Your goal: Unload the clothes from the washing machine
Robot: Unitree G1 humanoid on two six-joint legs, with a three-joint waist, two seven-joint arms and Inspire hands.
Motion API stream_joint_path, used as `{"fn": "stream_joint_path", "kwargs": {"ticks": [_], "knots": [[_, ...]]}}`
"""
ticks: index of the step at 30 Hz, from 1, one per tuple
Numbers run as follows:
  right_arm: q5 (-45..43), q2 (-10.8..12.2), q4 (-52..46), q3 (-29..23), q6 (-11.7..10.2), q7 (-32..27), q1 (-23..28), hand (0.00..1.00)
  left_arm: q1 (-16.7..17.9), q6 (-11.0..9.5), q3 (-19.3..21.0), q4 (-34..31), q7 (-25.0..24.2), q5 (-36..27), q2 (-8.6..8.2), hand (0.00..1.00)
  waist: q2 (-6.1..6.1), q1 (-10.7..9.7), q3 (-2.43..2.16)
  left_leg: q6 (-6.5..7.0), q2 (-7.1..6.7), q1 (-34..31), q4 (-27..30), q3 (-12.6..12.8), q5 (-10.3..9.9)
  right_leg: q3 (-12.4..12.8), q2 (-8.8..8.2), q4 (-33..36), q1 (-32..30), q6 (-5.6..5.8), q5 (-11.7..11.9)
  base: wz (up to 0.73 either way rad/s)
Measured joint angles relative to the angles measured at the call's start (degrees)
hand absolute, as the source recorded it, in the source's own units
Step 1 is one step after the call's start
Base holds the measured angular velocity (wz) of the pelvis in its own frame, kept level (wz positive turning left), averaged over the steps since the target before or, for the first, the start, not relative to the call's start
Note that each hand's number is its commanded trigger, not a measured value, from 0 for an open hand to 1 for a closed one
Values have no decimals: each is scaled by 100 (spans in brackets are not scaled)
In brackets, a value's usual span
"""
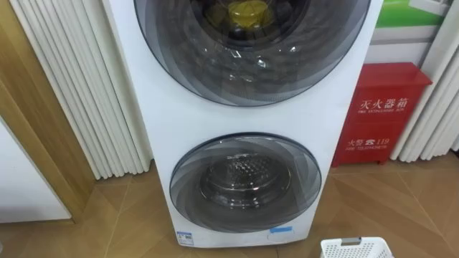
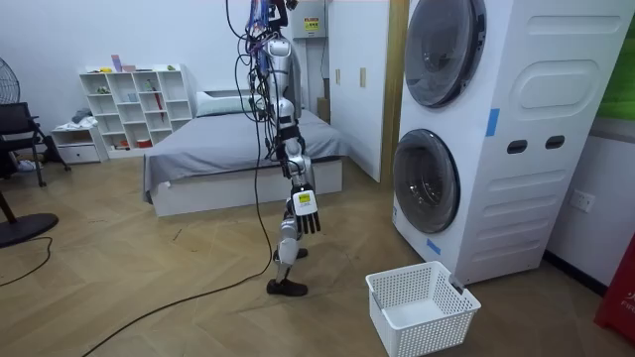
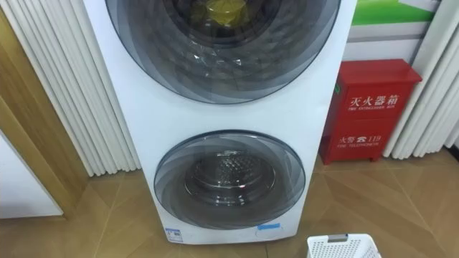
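Robot: it stands upright on the wooden floor (image 2: 149, 268), middle of the room view, facing the washing machine (image 2: 516, 149) at the right of the frame, well apart from it.
Right hand: the right hand (image 2: 306, 210) hangs at its side, just below frame centre, fingers loose and pointing down, holding nothing.
Washing machine: a tall white stack with two round doors, one above the other, filling the centre of the eye views.
Upper door: the upper door (image 1: 251, 64) is closed, dark glass, cut off by the top edge of the frame.
Clothes: there it is, a yellow item (image 1: 246, 12) behind the upper door's glass, top centre, inside the drum. Whether it is cloth I cannot tell through the tint.
Lower door: the lower door (image 1: 245, 183) is closed too, lower centre, and a bare metal drum shows through it.
Basket: a white laundry basket (image 2: 437, 335) sits on the floor in the lower right of the room view, near the foot of the machine, nothing in it.
Right of the machine: a red cabinet (image 1: 376, 115) stands just beside it, right of the frame.
Left of the machine: white ribbed panelling (image 1: 79, 86) runs down the upper left.
Behind the robot: a grey bed (image 2: 228, 149) at upper centre, a white shelf unit (image 2: 134, 104) at upper left.
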Motion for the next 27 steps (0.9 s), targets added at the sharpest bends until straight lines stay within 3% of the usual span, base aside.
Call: {"fn": "stream_joint_path", "kwargs": {"ticks": [16,21,27], "knots": [[36,16,2,-9,2,115,-9,0,6,-50,2,12,-20,-11,-2,0,-79,8,-5,0,0,-12,7,0,-1,4,0,0,-12,0,0,0],[283,20,-28,-9,6,-95,-5,0,0,-50,6,3,-53,-8,-2,0,-65,33,-4,-1,4,-37,33,15,-3,24,0,8,-4,0,0,0],[423,-14,-912,-369,16,-502,-163,0,-106,-98,95,-2,-123,-9,25,0,-85,15,-16,1,-1,-76,61,16,-1,24,-3,15,-22,-1,0,0]]}}
